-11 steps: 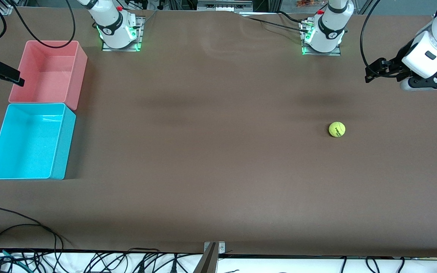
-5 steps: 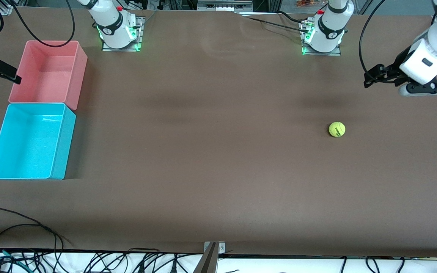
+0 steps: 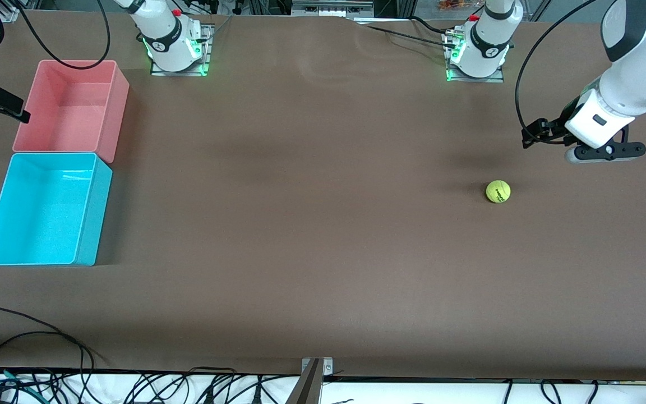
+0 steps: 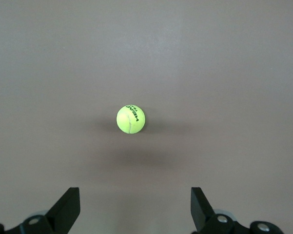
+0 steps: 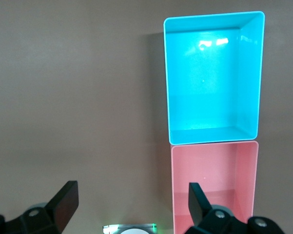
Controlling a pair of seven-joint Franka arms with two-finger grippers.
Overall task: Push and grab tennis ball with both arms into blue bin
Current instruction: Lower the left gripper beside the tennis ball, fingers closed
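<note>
Yellow-green tennis ball (image 3: 498, 191) lies on the worktop (image 3: 323, 252); left pincer (image 3: 527, 137) hovers spread nearby, right pincer (image 3: 17, 115) spread beside the pink bin (image 3: 118, 112).

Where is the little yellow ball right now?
The tennis ball sits alone on the brown table toward the left arm's end, below the open left gripper.

The right claw (image 3: 17, 115) is mostly cut off at the front view's edge beside the pink bin (image 3: 112, 112).
</note>
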